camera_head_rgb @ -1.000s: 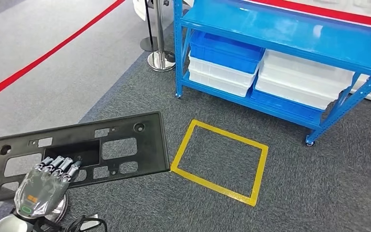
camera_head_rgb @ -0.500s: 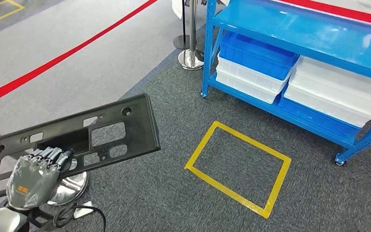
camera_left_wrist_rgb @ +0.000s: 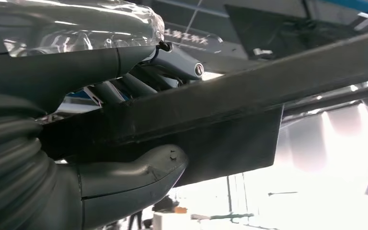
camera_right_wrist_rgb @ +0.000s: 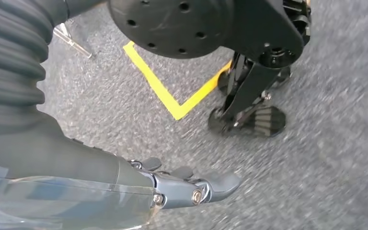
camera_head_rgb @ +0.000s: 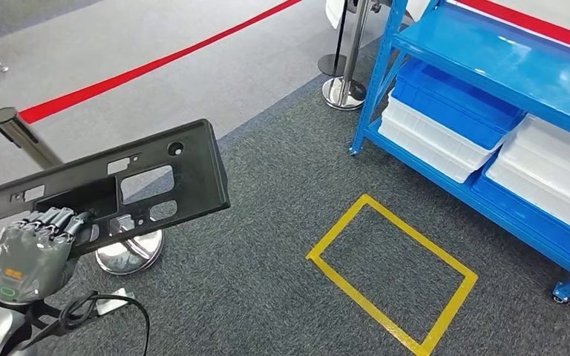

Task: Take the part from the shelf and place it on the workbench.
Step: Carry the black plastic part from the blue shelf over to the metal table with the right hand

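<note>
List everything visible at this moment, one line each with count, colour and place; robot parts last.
Panel part: one, black with cutouts, held off the floor at the left.
Shelf rack: one, blue, upper right.
Storage bins: several, white and blue, stacked on the rack's lower shelf.
Tape rectangle: one, yellow, on the dark carpet.
Barrier belt: one, red, strung above the grey floor.
Barrier posts: three, two chrome-based and one dark, two by the rack, one under the panel.
Left hand: grey, gripping the panel.
Right hand: grey, hanging over the carpet, holding nothing.

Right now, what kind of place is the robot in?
Probably a factory-style workshop or demo floor. There's a blue metal shelf with stacked plastic bins, yellow tape marking a box on the floor, and a red belt with barrier posts.
</note>
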